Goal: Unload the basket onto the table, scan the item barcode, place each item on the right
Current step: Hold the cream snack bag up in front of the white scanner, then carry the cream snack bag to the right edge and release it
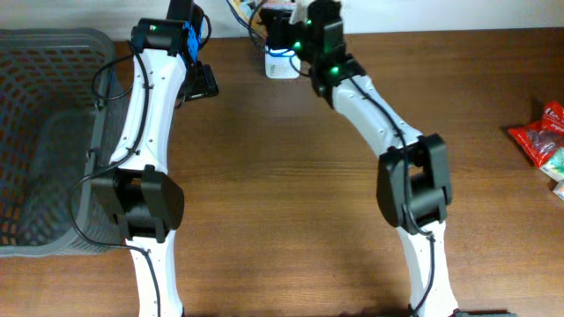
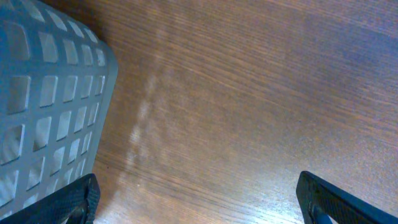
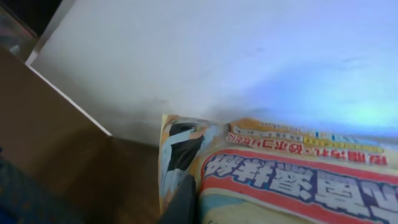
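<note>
My right gripper reaches to the table's far edge, shut on the item, a packet of cleaning product with a red band and blue characters. One dark finger presses against the packet's left side. The packet is held close to the white wall behind the table, which glows blue in the right wrist view. No barcode shows on the side I see. My left gripper hangs open over bare wood beside the basket, its fingertips wide apart with nothing between them.
A grey mesh basket fills the left side of the table, its corner close to my left gripper. Red and green snack packets lie at the right edge. Cables run along my right arm.
</note>
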You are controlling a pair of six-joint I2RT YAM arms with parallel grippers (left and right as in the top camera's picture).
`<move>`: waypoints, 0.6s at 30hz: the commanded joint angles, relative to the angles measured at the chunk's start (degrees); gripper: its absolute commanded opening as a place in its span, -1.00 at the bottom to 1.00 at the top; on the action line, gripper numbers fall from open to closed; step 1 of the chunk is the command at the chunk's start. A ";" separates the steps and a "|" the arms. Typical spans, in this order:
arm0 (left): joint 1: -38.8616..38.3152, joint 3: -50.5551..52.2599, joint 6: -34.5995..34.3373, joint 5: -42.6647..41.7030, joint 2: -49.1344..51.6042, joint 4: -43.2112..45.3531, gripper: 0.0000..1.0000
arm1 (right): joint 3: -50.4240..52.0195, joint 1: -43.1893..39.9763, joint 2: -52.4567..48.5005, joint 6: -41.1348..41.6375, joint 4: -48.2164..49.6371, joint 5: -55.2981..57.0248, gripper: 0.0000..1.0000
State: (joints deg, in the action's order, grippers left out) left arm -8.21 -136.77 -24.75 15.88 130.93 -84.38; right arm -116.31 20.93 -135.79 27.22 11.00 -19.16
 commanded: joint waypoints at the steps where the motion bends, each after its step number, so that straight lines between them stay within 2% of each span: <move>1: 0.04 0.24 -0.70 -0.04 -0.44 -0.09 0.99 | -1.25 1.68 -3.02 -0.11 2.16 3.39 -0.92; 6: 0.02 0.24 -0.72 -0.04 -0.44 -0.09 0.98 | -1.29 0.37 -3.15 -0.15 6.91 0.74 -0.92; 11: 0.02 0.24 -0.72 -0.04 -0.44 -0.11 0.98 | -1.36 -7.08 6.29 -0.13 5.68 1.44 -0.92; 12: 0.02 0.24 -0.70 -0.04 -0.44 -0.11 0.98 | -1.36 -9.01 8.24 -0.11 3.37 1.66 -0.92; 14: 0.02 0.24 -0.72 -0.04 -0.44 -0.09 0.98 | -1.36 -15.28 13.51 -0.13 -7.72 2.54 -0.92; 18: 0.02 0.24 -0.72 -0.04 -0.44 -0.09 0.98 | -1.36 -30.45 19.17 -0.15 -35.76 6.34 -0.92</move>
State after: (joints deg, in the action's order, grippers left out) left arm -8.23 -136.75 -24.77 15.86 130.93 -84.60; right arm -117.51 -3.14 -119.13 27.22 -16.95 -14.96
